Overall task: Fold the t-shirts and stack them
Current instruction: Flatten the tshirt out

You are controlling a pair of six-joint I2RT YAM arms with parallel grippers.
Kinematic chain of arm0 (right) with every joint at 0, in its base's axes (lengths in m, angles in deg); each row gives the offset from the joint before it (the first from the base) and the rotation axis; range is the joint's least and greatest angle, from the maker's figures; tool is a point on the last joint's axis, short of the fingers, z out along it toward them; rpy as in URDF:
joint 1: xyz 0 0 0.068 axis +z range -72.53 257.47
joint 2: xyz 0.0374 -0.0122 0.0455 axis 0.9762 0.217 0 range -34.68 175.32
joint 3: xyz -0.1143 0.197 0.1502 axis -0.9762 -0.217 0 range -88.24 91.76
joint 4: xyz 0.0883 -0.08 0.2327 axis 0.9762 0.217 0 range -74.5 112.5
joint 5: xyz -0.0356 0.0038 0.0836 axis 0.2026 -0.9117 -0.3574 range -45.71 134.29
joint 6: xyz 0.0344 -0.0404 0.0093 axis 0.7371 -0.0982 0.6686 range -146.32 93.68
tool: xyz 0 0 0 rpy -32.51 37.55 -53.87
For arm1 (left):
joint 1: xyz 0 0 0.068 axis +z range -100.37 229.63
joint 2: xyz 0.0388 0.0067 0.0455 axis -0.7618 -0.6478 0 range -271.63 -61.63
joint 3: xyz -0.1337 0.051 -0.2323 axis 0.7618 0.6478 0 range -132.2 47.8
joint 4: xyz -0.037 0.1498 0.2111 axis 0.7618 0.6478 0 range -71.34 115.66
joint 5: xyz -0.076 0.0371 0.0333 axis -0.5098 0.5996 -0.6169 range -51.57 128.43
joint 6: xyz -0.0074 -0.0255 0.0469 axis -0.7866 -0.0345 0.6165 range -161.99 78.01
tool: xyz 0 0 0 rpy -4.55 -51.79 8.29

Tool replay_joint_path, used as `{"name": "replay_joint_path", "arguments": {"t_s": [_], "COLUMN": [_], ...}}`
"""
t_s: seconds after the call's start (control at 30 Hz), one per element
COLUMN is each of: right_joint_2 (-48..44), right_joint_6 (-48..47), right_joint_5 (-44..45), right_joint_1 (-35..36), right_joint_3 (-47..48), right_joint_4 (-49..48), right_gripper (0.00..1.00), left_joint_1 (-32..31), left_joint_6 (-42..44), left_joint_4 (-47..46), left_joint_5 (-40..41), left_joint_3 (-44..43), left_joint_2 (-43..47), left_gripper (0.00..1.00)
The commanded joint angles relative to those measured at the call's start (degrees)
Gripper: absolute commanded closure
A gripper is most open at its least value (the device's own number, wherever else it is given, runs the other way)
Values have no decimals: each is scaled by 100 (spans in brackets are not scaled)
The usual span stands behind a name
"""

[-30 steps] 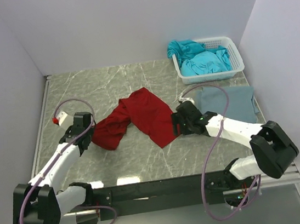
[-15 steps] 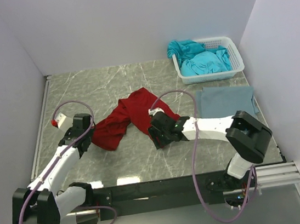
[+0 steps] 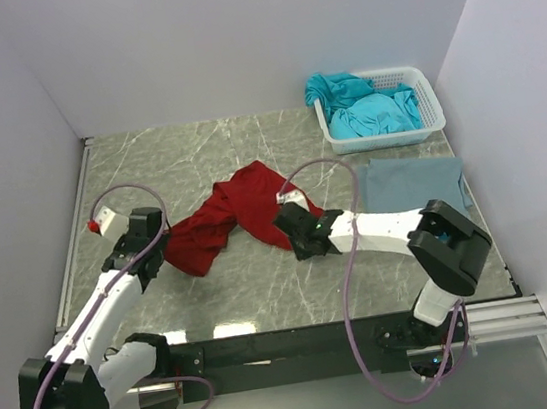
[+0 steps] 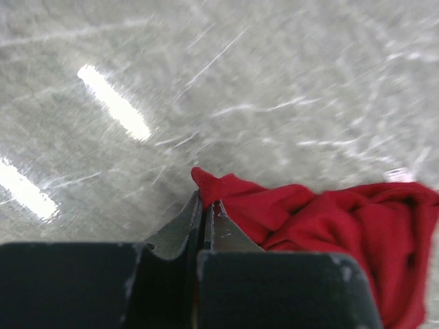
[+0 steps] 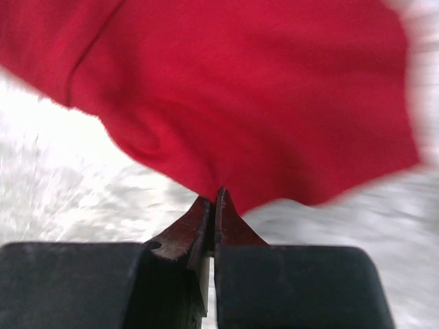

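Left pincer [image 4: 206, 205] clenches the crumpled dark red cloth t-shirt's [image 3: 240, 214] 8 o'clock corner; right pincer [image 5: 211, 199] clenches its 4 o'clock edge.

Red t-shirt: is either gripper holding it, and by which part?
Both. The left gripper pinches a corner tip of the red t-shirt at its bunched end; the right gripper pinches its opposite edge.
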State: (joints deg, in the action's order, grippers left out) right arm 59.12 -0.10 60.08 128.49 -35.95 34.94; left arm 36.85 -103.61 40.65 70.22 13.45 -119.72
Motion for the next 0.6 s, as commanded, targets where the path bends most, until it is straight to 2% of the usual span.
{"name": "replay_joint_path", "arguments": {"t_s": [0.0,0.1,0.33,0.5,0.57], "right_joint_2": [-983,-1791,-3489,-4396,-4624], "right_joint_6": [156,-19,-608,-1364,-1522], "right_joint_5": [1311,2004,2006,2104,2077], "right_joint_1": [-312,-618,-1639,-1684,-1684], "right_joint_3": [518,825,1326,1819,2152], "right_joint_4": [516,684,430,156,244], "right_gripper": [100,100,100,100,100], "left_joint_1": [29,21,30,38,38], "left_joint_6": [-60,10,238,449,790], "left_joint_4": [102,322,586,481,174], "left_joint_5": [398,818,1347,1567,1506], "left_joint_3": [-563,-1019,-1995,-2646,-2945], "left_joint_2": [324,700,1448,2116,2344], "left_gripper": [99,99,99,99,99]}}
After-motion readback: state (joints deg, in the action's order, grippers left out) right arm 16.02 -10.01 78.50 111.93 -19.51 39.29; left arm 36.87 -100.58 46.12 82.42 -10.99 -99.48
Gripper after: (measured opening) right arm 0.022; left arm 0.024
